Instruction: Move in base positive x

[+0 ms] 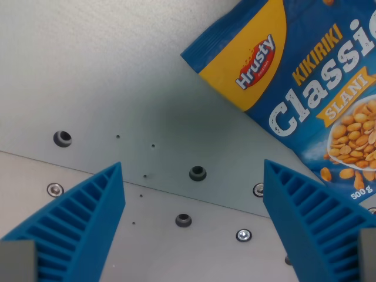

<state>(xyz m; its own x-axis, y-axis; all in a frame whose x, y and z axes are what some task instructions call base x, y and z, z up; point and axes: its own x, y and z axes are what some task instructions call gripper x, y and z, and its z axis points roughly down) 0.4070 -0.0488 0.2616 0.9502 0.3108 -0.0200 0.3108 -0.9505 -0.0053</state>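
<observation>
While the gripper (194, 220) hangs spread wide with nothing between its blue ribbed fingers (82, 214) at the bottom of the frame, we see a sealed blue peanut bag (305, 82) in the upper right. It lies flat on the grey metal table (88, 64), apart from both fingers; its contents are hidden.

We see grey metal worktop (106, 76), seam across, bolts and holes; blue peanut bag (305, 76) lying flat at wrist view's right.
</observation>
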